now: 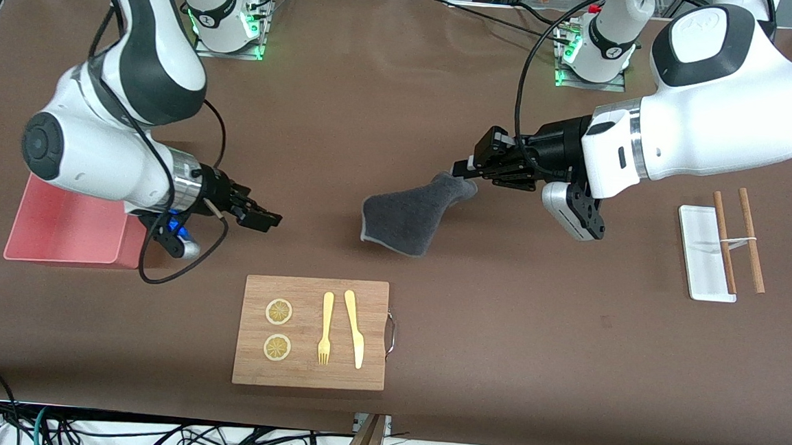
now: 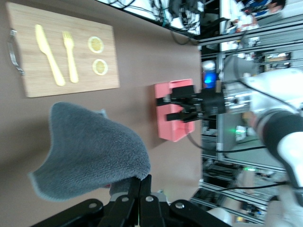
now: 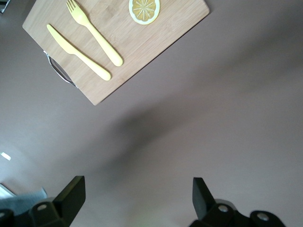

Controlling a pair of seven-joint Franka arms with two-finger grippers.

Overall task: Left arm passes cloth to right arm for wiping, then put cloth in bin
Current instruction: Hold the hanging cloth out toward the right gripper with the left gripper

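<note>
The cloth [image 1: 414,213] is hanging in the air over the middle of the table, pinched at one corner, its dark grey fleecy face showing with a pale edge; the rest is drooping and fanning out. The bin [image 1: 69,230], a pink tub, is sitting at the right arm's end, apparently empty.

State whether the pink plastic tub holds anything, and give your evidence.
Cannot tell fully: the pink rectangular plastic tub shows only bare floor where visible, but the right arm covers part of it. The dark grey cloth hangs outside.

Glossy white arm shells with black joint bands, black cables, silver wrist rings and green-lit bases.
</note>
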